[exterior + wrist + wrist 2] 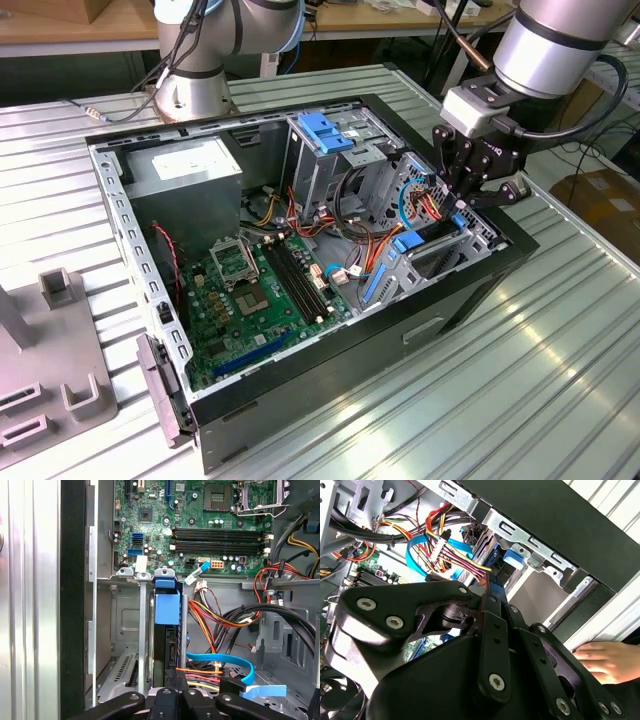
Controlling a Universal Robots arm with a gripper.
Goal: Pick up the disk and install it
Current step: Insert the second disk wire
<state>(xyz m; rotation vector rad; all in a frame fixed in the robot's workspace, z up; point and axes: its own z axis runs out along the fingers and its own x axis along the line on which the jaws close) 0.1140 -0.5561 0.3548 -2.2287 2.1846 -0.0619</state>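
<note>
The disk stands on edge in a slot of the metal bay at the corner of the open computer case, its blue carrier tab toward the motherboard. In the exterior view the disk lies low in the case's right corner, with blue ends showing. My gripper reaches down onto the disk's end nearest the case wall, and its black fingers are drawn together. The disk's lower part is hidden by the bay walls.
Orange, yellow and blue cables crowd the space beside the bay. A tall grey drive cage with a blue latch stands behind. A person's hand rests on the table by the case. A second arm's base and a grey fixture stand nearby.
</note>
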